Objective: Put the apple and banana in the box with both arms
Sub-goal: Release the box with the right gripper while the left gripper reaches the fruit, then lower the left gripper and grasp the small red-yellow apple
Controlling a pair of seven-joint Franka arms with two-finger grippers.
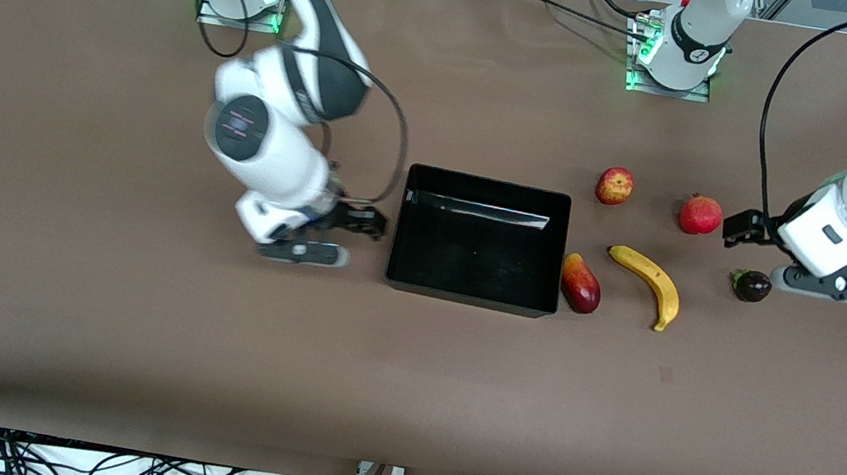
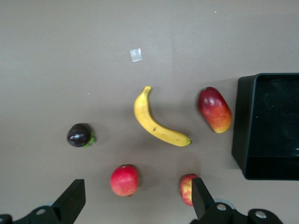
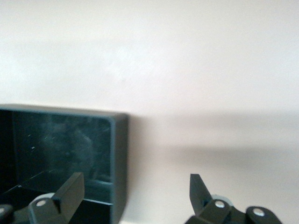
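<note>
Just beside box (image 1: 470, 300) — mango (image 1: 581, 284), then banana (image 1: 649, 282).

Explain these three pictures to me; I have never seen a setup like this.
Two white robot arms stand at a brown table. One picture looks down from a high camera facing them; the other two come from cameras on each arm's wrist. The right gripper hangs well above the table beside the empty black box, fingers open. The left gripper is over the table near a dark purple fruit, fingers open. An apple, pomegranate, banana and mango lie on the table. Nothing is held.
</note>
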